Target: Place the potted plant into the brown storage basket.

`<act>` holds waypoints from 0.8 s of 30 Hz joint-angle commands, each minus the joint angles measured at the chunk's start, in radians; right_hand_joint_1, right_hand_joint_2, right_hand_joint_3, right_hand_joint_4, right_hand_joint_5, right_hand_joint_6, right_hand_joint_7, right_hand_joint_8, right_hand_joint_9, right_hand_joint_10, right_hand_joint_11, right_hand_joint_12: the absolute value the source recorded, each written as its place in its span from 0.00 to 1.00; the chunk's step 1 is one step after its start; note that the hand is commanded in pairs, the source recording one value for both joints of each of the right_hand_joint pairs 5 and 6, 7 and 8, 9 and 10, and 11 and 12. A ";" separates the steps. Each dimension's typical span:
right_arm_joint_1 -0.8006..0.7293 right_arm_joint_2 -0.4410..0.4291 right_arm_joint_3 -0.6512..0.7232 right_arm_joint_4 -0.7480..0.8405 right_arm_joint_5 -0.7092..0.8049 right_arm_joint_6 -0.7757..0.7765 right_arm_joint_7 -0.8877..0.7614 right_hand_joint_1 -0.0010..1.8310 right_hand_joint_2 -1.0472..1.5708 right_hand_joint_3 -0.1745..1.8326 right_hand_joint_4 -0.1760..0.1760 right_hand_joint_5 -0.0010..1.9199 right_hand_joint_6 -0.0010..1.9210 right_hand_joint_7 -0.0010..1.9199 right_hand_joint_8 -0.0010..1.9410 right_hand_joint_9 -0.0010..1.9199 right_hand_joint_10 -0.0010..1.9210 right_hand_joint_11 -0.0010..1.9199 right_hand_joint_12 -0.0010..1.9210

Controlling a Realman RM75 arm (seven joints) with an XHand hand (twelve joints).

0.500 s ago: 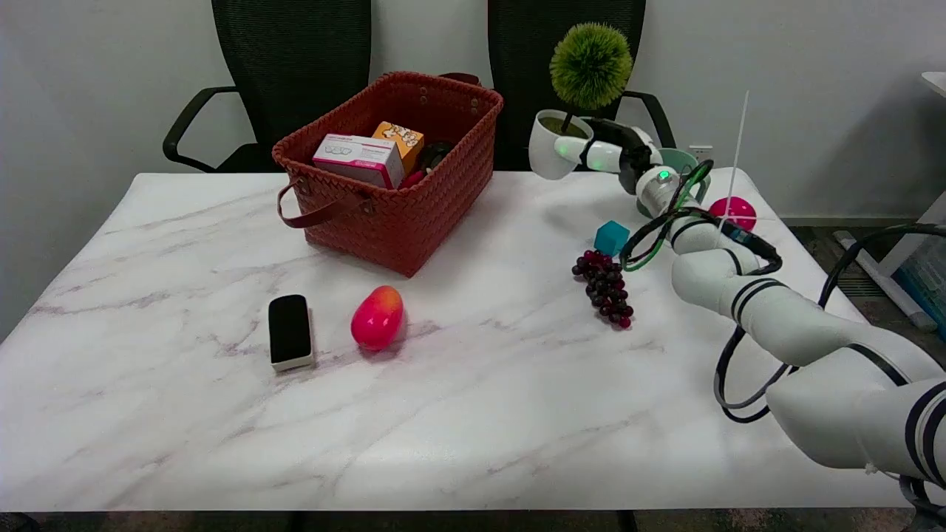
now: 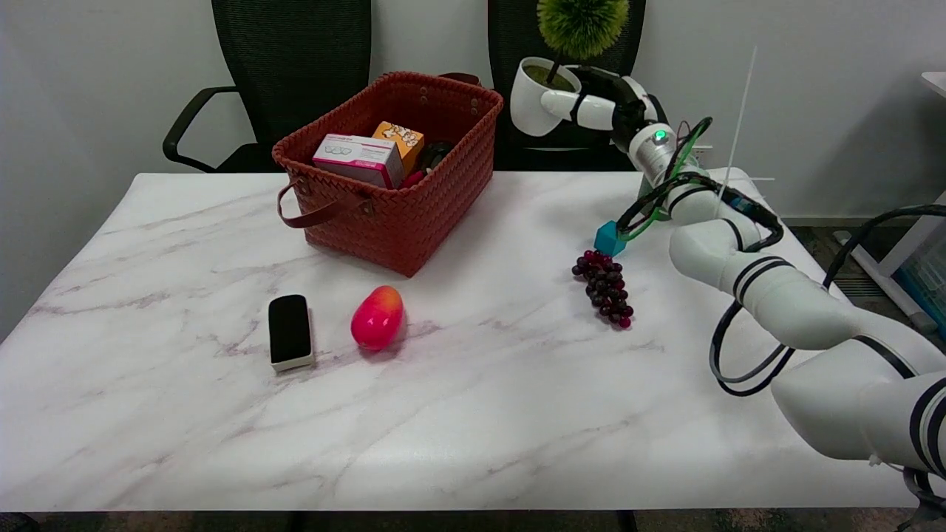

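The potted plant (image 2: 539,92), a white pot with a round green tuft on a thin stem, hangs in the air to the right of the basket and above the level of its rim. My right hand (image 2: 599,103) grips the pot from its right side, and the pot tilts a little. The brown woven storage basket (image 2: 414,214) stands at the table's back centre, with a pink-and-white box, an orange box and dark items inside. The top of the green tuft is cut off by the picture's upper edge.
A bunch of dark red grapes (image 2: 606,287) and a teal cube (image 2: 609,238) lie below my right forearm. A pink-red mango (image 2: 378,318) and a black-and-white eraser (image 2: 289,332) lie in front of the basket. Two black chairs stand behind the table.
My right hand has lifted the potted plant higher and carried it slightly left towards the basket. My forearm now hides the green bowl and the pink ball at the back right.
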 commanded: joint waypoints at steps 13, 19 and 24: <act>0.260 -0.088 -0.248 0.069 -0.051 -0.135 0.007 0.67 0.87 0.36 0.50 0.43 0.43 0.57 0.57 0.53 0.53 0.45 0.45; 0.335 -0.145 -0.329 0.007 -0.051 -0.146 0.010 0.67 0.86 0.36 0.50 0.43 0.43 0.57 0.57 0.53 0.53 0.45 0.45; 0.358 -0.179 -0.382 -0.002 -0.051 -0.177 0.012 0.68 0.85 0.37 0.50 0.42 0.42 0.57 0.56 0.52 0.52 0.43 0.43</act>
